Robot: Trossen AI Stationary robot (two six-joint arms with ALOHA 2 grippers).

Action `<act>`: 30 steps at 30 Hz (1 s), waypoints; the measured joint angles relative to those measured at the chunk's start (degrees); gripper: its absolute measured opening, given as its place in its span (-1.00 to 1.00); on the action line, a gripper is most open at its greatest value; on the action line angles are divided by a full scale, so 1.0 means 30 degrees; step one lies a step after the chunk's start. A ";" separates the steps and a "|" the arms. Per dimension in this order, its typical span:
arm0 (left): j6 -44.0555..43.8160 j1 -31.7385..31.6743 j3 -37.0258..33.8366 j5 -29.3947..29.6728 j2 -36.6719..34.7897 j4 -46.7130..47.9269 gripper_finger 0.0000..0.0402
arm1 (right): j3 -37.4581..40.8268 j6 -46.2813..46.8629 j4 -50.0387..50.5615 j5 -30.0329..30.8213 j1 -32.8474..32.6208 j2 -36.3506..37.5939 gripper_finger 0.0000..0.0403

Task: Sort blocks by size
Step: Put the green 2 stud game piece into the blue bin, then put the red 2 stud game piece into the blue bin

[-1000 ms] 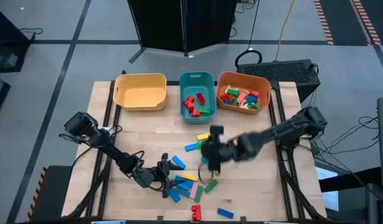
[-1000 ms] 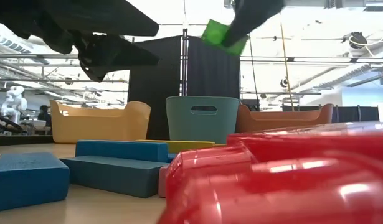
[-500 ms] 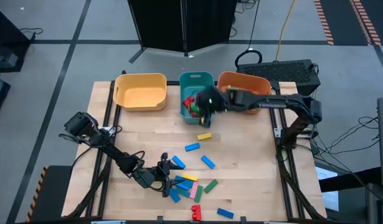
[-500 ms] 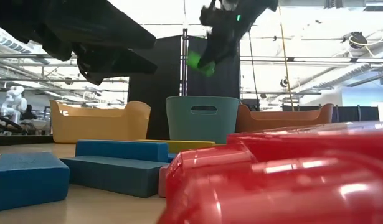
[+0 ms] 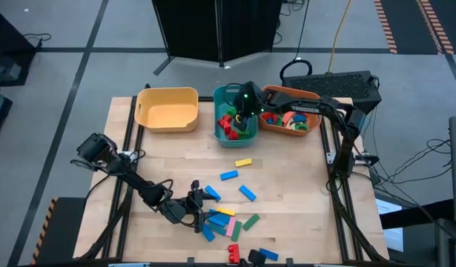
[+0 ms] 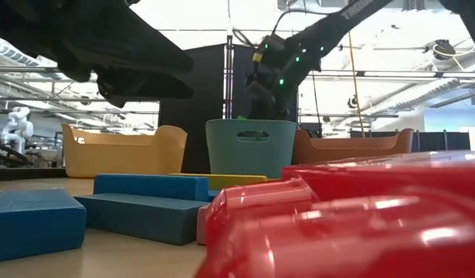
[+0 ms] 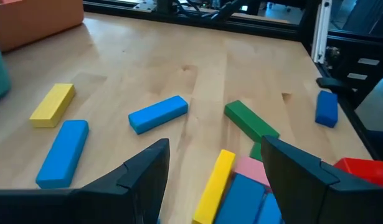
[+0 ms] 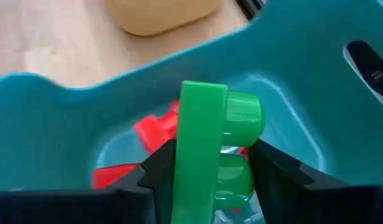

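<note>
Right gripper (image 5: 246, 104) clamped on green brick (image 8: 207, 149) above teal bin (image 5: 222, 95) at wooden tabletop's (image 5: 287, 178) far edge; left gripper (image 5: 200, 202) spread apart near front edge.

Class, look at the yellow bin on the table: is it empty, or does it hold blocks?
Empty. In the high view the yellow bin shows only its bare floor, while the teal bin and orange bin beside it hold blocks.

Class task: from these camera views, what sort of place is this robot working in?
Probably a robotics lab or workshop: a wooden worktable on a metal frame, a black partition behind the bins, exposed ceiling pipes, and cables across a concrete floor.
</note>
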State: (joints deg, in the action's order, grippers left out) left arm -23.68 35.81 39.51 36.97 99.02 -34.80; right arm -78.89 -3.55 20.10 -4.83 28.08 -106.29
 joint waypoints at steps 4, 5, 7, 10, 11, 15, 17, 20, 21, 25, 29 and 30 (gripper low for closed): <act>0.0000 -0.0389 0.0000 0.0007 0.0000 0.0190 0.20 | 0.0000 -0.0265 -0.0525 -0.0208 0.0591 -0.0575 -0.18; -0.0007 -0.0501 0.0000 0.0007 0.0000 0.0365 0.20 | 0.0000 -0.0325 -0.0642 -0.0542 0.0738 -0.0725 -0.17; 0.0000 -0.0663 0.0000 0.0007 0.0000 0.0567 0.20 | 0.0000 -0.0350 -0.0697 -0.1311 0.0949 -0.0930 -0.16; 0.0023 -0.0963 0.0000 0.0000 0.0000 0.0542 0.20 | 0.0000 -0.0598 -0.0723 -0.1519 0.1154 -0.1061 -0.13; 0.0081 -0.1064 0.0000 0.0000 0.0000 0.0560 0.20 | 0.0000 -0.0708 -0.0757 -0.1494 0.1163 -0.1061 -0.12; 0.0189 -0.1485 0.0000 -0.0007 0.0000 0.0968 0.20 | 0.0000 -0.1141 -0.1041 -0.1477 0.1158 -0.1061 -0.05; 0.0189 -0.1649 0.0000 -0.0067 0.0000 0.1375 0.20 | 0.0000 -0.1193 -0.1242 -0.1435 0.1158 -0.1034 0.00; 0.0189 -0.1872 0.0000 -0.0181 0.0000 0.1768 0.20 | 0.0000 -0.1203 -0.1554 -0.1404 0.1158 -0.1018 0.10; 0.0225 -0.1919 0.0000 -0.0201 0.0000 0.1856 0.20 | 0.0000 -0.1203 -0.1686 -0.1404 0.1158 -0.1018 0.14; 0.1325 -0.1981 0.0000 -0.0771 0.0000 0.1835 0.20 | 0.0000 -0.1203 -0.1661 -0.1380 0.1152 -0.0706 0.25; 0.1656 -0.1972 0.0000 -0.1296 0.0000 0.1786 0.20 | 0.0000 -0.1469 -0.1631 -0.1322 0.0826 0.0025 0.29; 0.1647 -0.1974 0.0000 -0.1362 0.0000 0.1786 0.20 | 0.0000 -0.1609 -0.1575 -0.1310 0.0669 0.0301 0.29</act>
State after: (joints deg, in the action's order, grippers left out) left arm -18.74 29.89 39.51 32.89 99.02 -29.45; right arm -78.89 -8.38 15.37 -8.76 30.08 -105.38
